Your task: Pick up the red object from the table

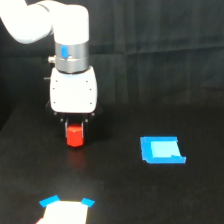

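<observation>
Hanging under my gripper (75,121), the red object (75,135) is a small bright red-orange block. My dark fingers blend into the black table (160,200), so I cannot tell whether they clamp it, or whether it rests on the surface.

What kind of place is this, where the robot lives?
Probably a robot test bench in a lab. A white arm's gripper is at a small red object on a plain black table, with a flat blue piece nearby and dark cloth behind.
</observation>
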